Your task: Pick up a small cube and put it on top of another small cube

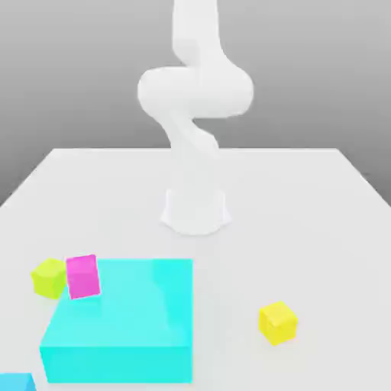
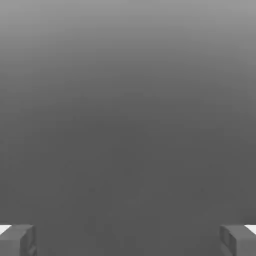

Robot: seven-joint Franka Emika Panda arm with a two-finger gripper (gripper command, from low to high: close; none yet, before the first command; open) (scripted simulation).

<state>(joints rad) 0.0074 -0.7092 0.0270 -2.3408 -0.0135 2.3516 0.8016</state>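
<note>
Two small yellow cubes lie on the white table: one yellow cube (image 1: 278, 321) toward the exterior view's right front, another yellow cube (image 1: 49, 277) at the left. A small magenta cube (image 1: 82, 276) sits tilted beside it, on top of the corner of a large cyan block (image 1: 122, 321). The white arm (image 1: 195, 114) rises from its base at the table's middle and leaves the picture at the top. In the hand view, my gripper (image 2: 128, 240) is open, its two grey fingertips (image 2: 17, 240) far apart with nothing but plain grey background between them.
A second cyan piece (image 1: 15, 382) pokes in at the front left corner of the exterior view. The arm's base (image 1: 195, 210) stands behind the large cyan block. Bare table (image 1: 305, 214) stretches to the right and behind.
</note>
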